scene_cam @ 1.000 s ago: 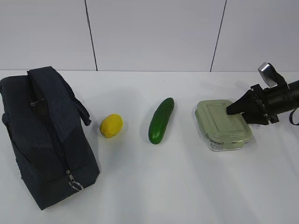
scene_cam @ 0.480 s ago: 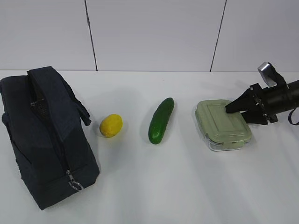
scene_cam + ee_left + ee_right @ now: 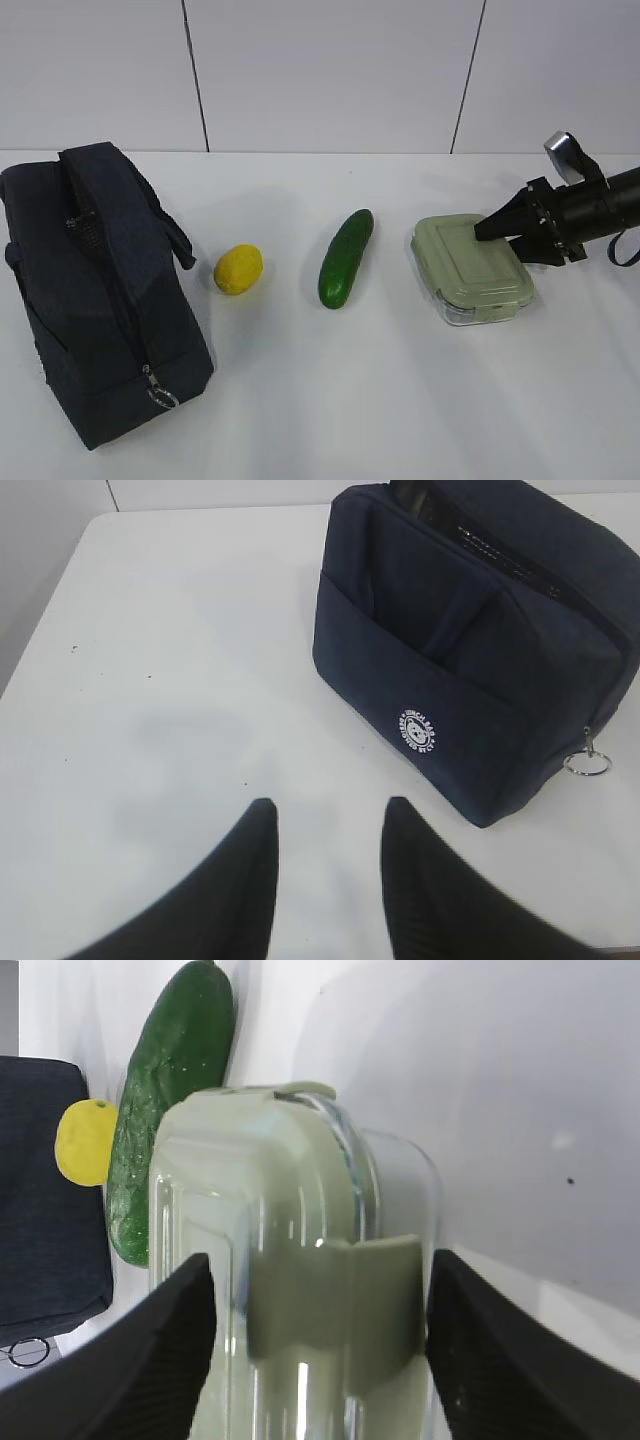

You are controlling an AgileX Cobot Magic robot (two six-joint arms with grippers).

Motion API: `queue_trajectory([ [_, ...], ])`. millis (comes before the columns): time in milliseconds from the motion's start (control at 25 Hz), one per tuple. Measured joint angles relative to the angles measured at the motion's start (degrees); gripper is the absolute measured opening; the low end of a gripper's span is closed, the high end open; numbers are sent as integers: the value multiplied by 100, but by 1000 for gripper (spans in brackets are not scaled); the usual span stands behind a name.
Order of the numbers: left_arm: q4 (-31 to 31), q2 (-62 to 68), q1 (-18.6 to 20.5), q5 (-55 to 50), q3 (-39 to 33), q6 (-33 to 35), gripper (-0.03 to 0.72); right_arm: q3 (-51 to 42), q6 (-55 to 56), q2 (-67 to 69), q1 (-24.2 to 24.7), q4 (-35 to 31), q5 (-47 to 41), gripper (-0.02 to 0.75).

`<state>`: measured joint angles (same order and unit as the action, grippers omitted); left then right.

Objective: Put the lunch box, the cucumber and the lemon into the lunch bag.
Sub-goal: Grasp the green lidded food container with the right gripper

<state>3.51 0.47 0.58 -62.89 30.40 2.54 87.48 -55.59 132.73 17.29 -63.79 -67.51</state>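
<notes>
Right gripper [image 3: 320, 1360]: shown with jaws spread wide and set to either side of the lunch box [image 3: 472, 268]; nothing is clamped yet, and contact of the fingers with the box walls cannot be made out.
Left gripper [image 3: 325, 880]: shown partly open and empty, held above bare table [image 3: 330, 400], with the lunch bag [image 3: 90, 290] ahead of it.
Lunch box position: placed at the right of the table, lid on, a clip tab seen between the right fingers in the right wrist view.
Cucumber [image 3: 345, 258]: laid near the table's middle, apart from the box.
Lemon [image 3: 238, 269]: laid between the cucumber and the bag, just beside the bag.
Bag opening: the zipper appears open, its ring pull [image 3: 586, 764] hanging at the end; no item is inside.
Risk, grip: the smooth clear walls may be let slip if the jaws are closed off-centre or only on the lid clip, which could be popped open.
Risk, insertion: with the opening narrow, the box could be caught at the bag's top.
Risk, collision: the cucumber could be pushed if the box is slid rather than lifted.
Legible marking: a round white logo [image 3: 416, 731] is printed on the bag's side; "LUNCH BAG" appears to be lettered around it, though the small text is not read with certainty.
</notes>
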Motion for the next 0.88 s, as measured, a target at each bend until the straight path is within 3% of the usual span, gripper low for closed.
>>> queue_trajectory([
  [720, 0, 0, 0, 0, 0, 0, 239, 0, -259, 224, -11, -251, -75, 547],
  [880, 0, 0, 0, 0, 0, 0, 239, 4, -259, 224, -11, -310, -79, 473],
])
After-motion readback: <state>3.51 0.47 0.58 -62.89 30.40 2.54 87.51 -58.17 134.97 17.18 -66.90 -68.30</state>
